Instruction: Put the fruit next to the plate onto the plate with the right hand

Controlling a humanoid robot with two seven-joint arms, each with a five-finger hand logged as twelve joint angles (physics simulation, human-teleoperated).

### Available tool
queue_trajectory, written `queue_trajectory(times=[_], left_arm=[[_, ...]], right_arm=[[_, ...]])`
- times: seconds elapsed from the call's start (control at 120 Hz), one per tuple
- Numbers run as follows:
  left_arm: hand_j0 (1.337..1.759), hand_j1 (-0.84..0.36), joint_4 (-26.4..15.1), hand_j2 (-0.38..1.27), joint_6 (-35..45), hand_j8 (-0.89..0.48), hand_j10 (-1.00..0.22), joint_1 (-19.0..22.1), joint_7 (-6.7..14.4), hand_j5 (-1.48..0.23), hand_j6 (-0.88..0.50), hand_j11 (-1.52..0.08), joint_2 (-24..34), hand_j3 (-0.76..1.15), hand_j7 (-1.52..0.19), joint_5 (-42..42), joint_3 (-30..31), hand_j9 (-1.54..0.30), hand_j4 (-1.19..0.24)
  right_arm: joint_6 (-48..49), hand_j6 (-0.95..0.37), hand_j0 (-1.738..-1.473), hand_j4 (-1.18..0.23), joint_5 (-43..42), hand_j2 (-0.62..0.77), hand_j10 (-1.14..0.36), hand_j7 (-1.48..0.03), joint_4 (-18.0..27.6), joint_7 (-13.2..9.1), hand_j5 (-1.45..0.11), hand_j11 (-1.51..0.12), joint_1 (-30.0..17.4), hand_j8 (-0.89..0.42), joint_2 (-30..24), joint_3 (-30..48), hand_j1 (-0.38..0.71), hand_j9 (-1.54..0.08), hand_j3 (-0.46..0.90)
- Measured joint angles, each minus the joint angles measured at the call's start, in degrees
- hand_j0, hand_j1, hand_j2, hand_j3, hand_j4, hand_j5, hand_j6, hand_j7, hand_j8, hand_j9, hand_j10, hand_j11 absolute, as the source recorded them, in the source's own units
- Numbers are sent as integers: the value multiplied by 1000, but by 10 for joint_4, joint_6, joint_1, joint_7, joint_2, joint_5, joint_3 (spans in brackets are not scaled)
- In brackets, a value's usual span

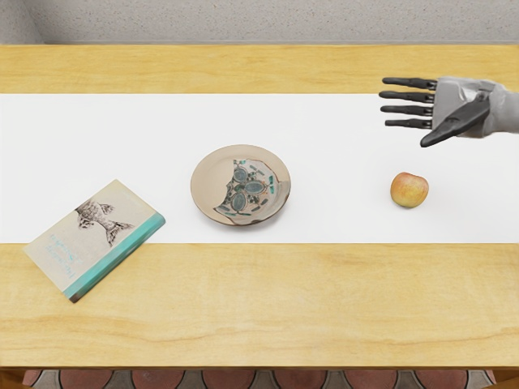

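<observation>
The right hand [422, 109] hangs above the table [259, 308] with its fingers spread, holding nothing. The apple [409, 190] sits below it, well apart from the plate [203, 174]. This looks like the reaching step: next the hand must drop down and close on the apple.

Right robot hand [422, 109] open above apple [409, 190].

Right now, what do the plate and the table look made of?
Plate: looks like glazed ceramic, beige with a painted teal motif and dark rim. Table: light wood, visible grain, matte, with a white strip, possibly cloth or paint, across its middle. It is a render, so both are guesses.
</observation>
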Motion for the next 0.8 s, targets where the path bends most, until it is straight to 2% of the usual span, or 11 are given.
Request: queue_trajectory(times=[0.217, 0.3, 0.35, 0.442, 0.508, 0.8], left_arm=[[1658, 55, 0, 49, 0, -245, -245, 0, 0, -318, -245, -318, 0, 0, -318, 0, 0, -318, -245], [1658, 55, 0, 49, 0, -245, -245, 1, 0, -318, -245, -318, 0, 0, -318, 0, 0, -318, -245], [1658, 55, 0, 49, 0, -245, -245, 0, 0, -318, -245, -318, 0, 0, -318, 0, 0, -318, -245], [1658, 55, 0, 49, 0, -245, -245, 0, 0, -318, -245, -318, 0, 0, -318, 0, 0, -318, -245], [1658, 55, 0, 49, 0, -245, -245, 0, 0, -318, -245, -318, 0, 0, -318, 0, 0, -318, -245], [1658, 55, 0, 49, 0, -245, -245, 0, 0, -318, -245, -318, 0, 0, -318, 0, 0, -318, -245]], right_arm=[[0, -30, -1658, -31, -47, -6, -31, -43, -7, 1, -42, -42, 8, -31, 8, 7, -310, -42, 0], [0, -30, -1658, -31, -136, -6, -31, -43, -12, 5, -42, -42, 13, -31, 8, 24, -310, -42, 0], [0, -31, -1658, -32, -211, -6, -32, -43, -10, 15, -42, -43, 15, -31, 7, 37, -310, -42, 0], [0, -32, -1658, -32, -342, -6, -32, -43, 31, 28, -43, -43, 24, -32, 3, 49, -310, -43, 0], [0, -34, -1658, -34, -406, -6, -34, -43, 68, 31, -43, -43, 27, -34, -1, 50, -310, -43, 0], [-26, -47, -1658, -46, -523, -8, -45, -56, 163, 31, -56, -56, 24, -46, -4, 27, -299, -56, 0]])
